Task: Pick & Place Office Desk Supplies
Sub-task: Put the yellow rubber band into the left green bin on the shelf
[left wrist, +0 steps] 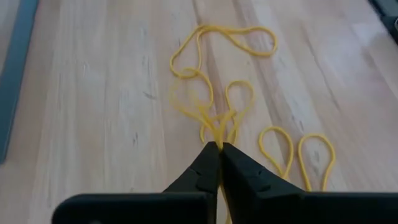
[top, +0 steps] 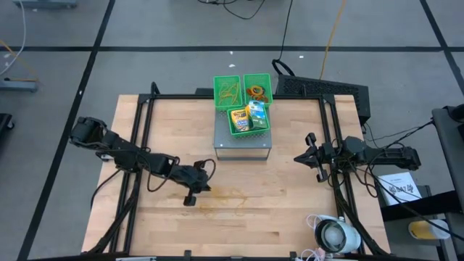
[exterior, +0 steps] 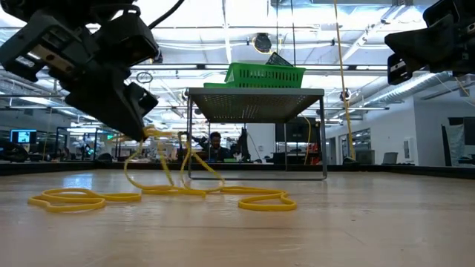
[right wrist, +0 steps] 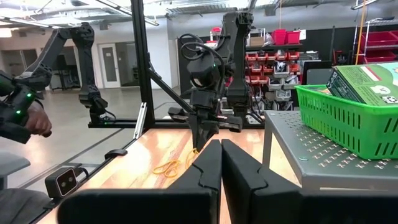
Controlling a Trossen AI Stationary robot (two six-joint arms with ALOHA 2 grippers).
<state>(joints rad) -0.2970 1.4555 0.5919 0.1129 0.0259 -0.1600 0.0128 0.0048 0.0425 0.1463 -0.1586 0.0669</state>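
A tangle of yellow-tan rubber bands (top: 226, 194) (left wrist: 208, 93) lies on the wooden table, near its middle. My left gripper (top: 193, 191) (left wrist: 219, 147) stands low at the tangle's left end, shut on some strands. Two loose loops (left wrist: 298, 155) lie flat beside it. My right gripper (top: 309, 156) (right wrist: 221, 144) waits shut above the table's right side and touches nothing. At the far edge, green mesh bins (top: 243, 81) on a grey stand hold more bands (top: 230, 90), coloured rings (top: 255, 92), a crayon box (top: 239, 119) and a green-white packet (top: 257, 114). My left gripper pinches several strands of the rubber bands (left wrist: 217, 138) together between its two fingertips, slanting down from the table's left. The pinched strands (exterior: 159, 152) rise off the wood to the fingers, while the rest of the tangle (exterior: 171, 190) lies slack on the table.
The grey perforated stand (top: 243, 147) (exterior: 256, 94) with the bins rises on thin legs at the far middle. A white round device with cables (top: 333, 233) sits at the near right corner. Black frame rails (top: 141, 145) run along both sides. People show in the room beyond.
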